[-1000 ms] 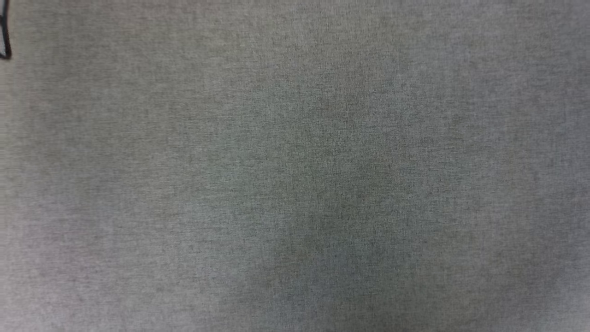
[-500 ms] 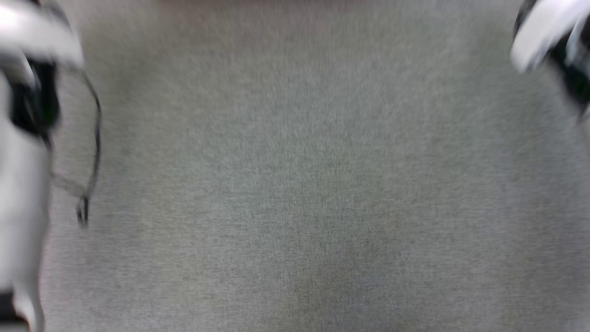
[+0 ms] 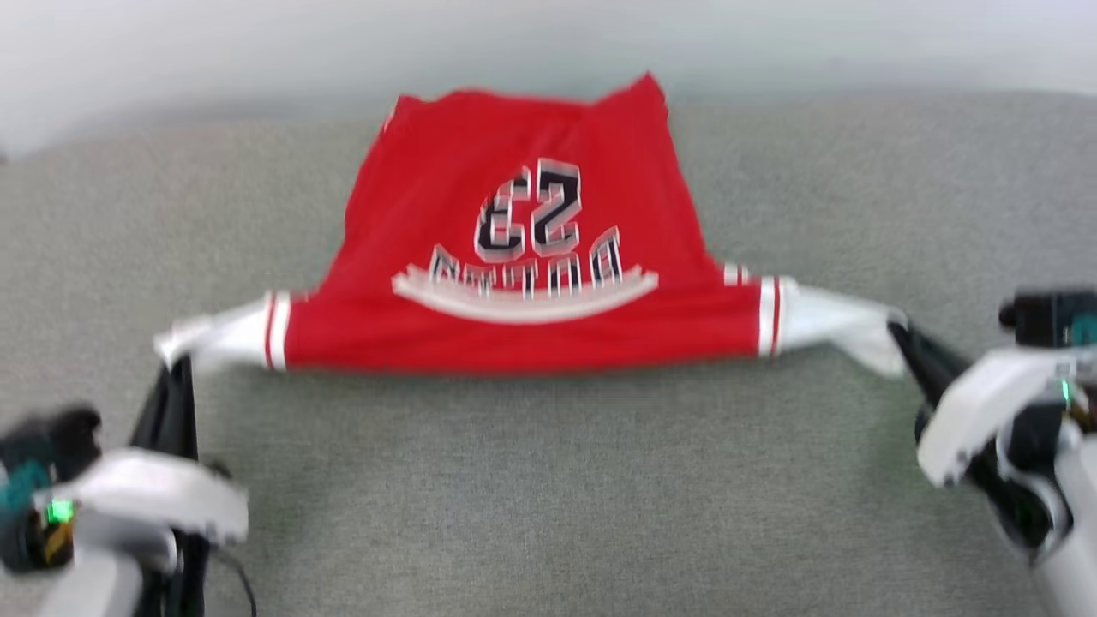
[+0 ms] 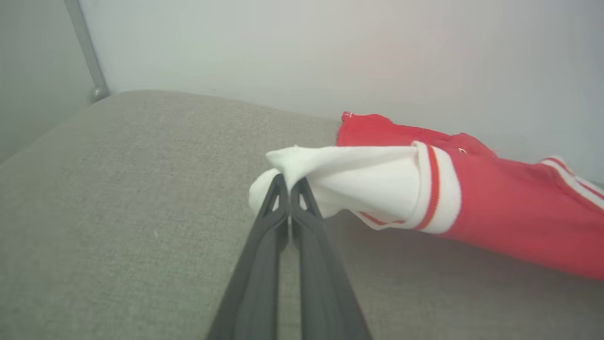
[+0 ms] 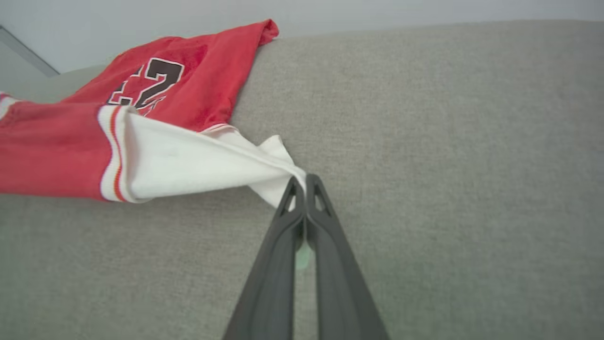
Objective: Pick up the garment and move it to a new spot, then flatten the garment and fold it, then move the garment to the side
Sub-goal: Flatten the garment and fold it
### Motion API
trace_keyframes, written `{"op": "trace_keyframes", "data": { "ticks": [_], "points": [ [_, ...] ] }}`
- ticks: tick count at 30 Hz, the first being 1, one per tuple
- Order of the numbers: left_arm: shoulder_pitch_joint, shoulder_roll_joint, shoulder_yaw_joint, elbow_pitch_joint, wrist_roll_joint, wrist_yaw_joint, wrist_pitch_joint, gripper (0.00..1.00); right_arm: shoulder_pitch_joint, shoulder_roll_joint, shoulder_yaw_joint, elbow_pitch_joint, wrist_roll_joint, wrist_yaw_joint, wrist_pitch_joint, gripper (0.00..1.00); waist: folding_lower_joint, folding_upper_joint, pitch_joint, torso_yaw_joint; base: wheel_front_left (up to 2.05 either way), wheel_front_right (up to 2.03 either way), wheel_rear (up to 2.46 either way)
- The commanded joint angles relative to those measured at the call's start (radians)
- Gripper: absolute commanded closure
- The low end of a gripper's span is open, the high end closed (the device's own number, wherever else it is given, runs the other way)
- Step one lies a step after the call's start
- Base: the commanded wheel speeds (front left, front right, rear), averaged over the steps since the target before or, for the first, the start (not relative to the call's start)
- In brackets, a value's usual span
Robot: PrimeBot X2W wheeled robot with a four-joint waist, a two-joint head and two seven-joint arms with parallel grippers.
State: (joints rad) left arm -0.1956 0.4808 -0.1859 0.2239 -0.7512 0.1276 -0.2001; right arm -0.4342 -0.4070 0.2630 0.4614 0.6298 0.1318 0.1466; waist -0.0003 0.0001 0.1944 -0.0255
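The garment point(image 3: 411, 188), in my judgement soft, light and limp, lies at the far edge of the grey cushion point(image 3: 548, 480), pulled straight between the left gripper point(image 4: 288, 185) and the right gripper point(image 5: 306, 185), each closed on the end of a white sleeve, a sensible hold for flattening.

Head view overhead, wrists near, sharing garment point(image 3: 514, 343)

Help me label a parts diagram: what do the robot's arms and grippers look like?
The left gripper and right gripper each have two long, slim dark grey fingers tapering to tips with triangular cut-outs. Behind them sit white wrist shells and black housings, each with a small green light. A thin black cable trails by the left arm.
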Motion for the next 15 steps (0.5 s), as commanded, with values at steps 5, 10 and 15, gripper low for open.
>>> {"op": "trace_keyframes", "data": {
  "ticks": [5, 10, 15],
  "points": [
    [0.198, 0.002, -0.001, -0.122, -0.005, 0.087, 0.042, 1.0, 0.221, 0.031, -0.113, -0.091, -0.029, -0.002, 0.043, 1.0, 0.0003, -0.0001, -0.079, 0.001, 0.0, 0.0, 0.0],
    [0.334, -0.012, -0.028, -0.19, -0.005, 0.139, 0.076, 1.0, 0.434, 0.107, -0.236, -0.215, -0.072, -0.002, 0.125, 1.0, 0.0003, -0.0001, -0.119, 0.012, 0.0, 0.0, 0.0],
    [0.421, -0.043, -0.056, -0.231, -0.012, 0.17, 0.089, 1.0, 0.608, 0.179, -0.352, -0.344, -0.134, -0.002, 0.237, 1.0, 0.0003, -0.0001, -0.14, 0.032, 0.0, 0.0, 0.0]
  ]
}}
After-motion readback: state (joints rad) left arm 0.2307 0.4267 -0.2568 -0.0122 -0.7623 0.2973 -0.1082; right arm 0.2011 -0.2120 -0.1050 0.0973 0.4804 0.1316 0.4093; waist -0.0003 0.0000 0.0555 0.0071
